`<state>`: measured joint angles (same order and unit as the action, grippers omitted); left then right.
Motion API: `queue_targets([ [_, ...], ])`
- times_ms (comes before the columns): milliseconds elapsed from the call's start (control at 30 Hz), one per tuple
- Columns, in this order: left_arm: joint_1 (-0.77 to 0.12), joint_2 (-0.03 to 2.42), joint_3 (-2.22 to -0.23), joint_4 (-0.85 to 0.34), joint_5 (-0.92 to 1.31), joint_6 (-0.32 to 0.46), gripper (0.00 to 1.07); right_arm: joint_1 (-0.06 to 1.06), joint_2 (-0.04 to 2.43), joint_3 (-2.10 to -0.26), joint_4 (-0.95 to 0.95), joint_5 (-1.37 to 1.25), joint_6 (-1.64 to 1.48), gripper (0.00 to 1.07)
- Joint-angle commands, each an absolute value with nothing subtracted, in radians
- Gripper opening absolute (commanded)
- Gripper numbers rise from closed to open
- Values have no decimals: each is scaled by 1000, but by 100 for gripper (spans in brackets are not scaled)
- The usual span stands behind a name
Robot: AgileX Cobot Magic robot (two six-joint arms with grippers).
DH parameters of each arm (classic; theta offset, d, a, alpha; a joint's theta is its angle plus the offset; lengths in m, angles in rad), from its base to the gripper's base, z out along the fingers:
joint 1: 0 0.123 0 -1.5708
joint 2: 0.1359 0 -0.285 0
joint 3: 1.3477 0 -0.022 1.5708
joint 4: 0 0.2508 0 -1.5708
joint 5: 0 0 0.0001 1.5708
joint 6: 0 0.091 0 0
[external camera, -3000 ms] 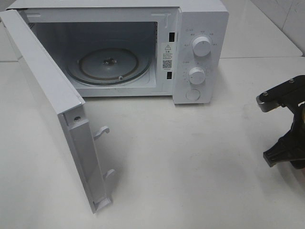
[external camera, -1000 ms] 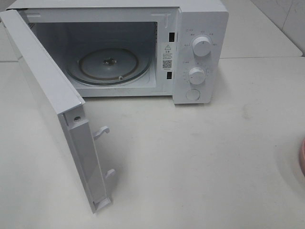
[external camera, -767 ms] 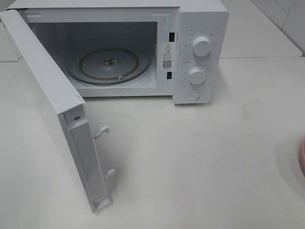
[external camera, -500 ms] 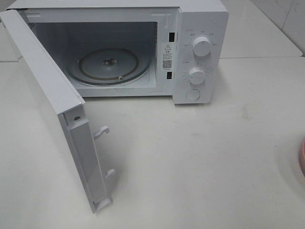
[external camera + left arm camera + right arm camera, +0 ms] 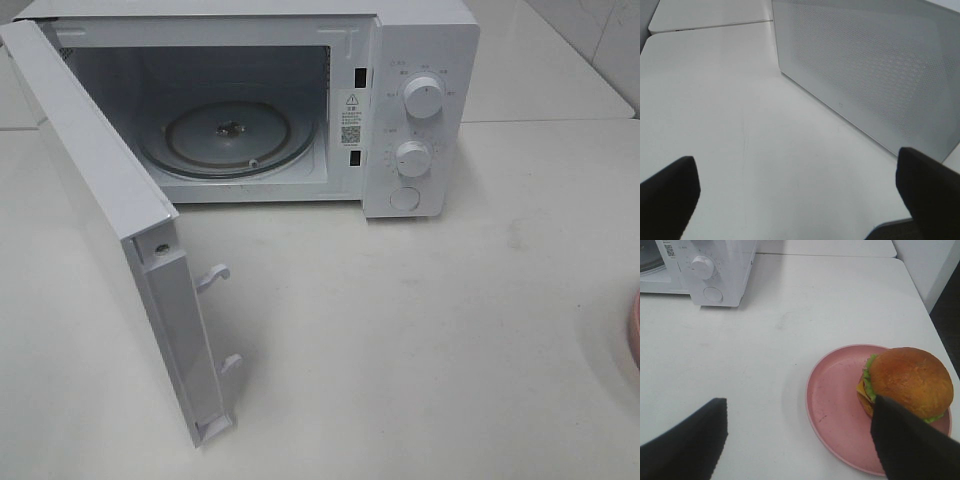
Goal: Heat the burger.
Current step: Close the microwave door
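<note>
Burger point(image 5: 905, 382) sits on a pink plate point(image 5: 832, 410) at the lower right of the right wrist frame, off-centre toward the plate's far rim. In the high view only a sliver of plate shows at the right edge.

Microwave point(image 5: 420, 110) at upper centre of the high view, door point(image 5: 110, 230) swung wide, glass turntable point(image 5: 228, 135) bare.

Right gripper point(image 5: 800, 440): jaws spread wide, nothing between them; one finger overlaps the bun's edge in frame, and we cannot tell if it touches. Left gripper point(image 5: 795, 185): jaws fully apart, empty, beside the door's outer face.

We judge the burger light, soft and stacked, so squeezing the bun risks shearing the layers. The glossy bun looks slippery. We favour taking the stiff plate by its near rim.
</note>
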<state>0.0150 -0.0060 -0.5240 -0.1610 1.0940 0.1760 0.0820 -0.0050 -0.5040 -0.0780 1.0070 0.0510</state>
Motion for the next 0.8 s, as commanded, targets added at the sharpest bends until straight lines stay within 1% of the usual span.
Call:
queue_targets([
  [33, 11, -22, -522, -161, 1079, 168, 100, 77, -35, -501, -78, 994, 42, 76],
  [800, 11, -22, -522, -166, 1079, 168, 100, 77, -35, -501, -78, 994, 42, 76],
])
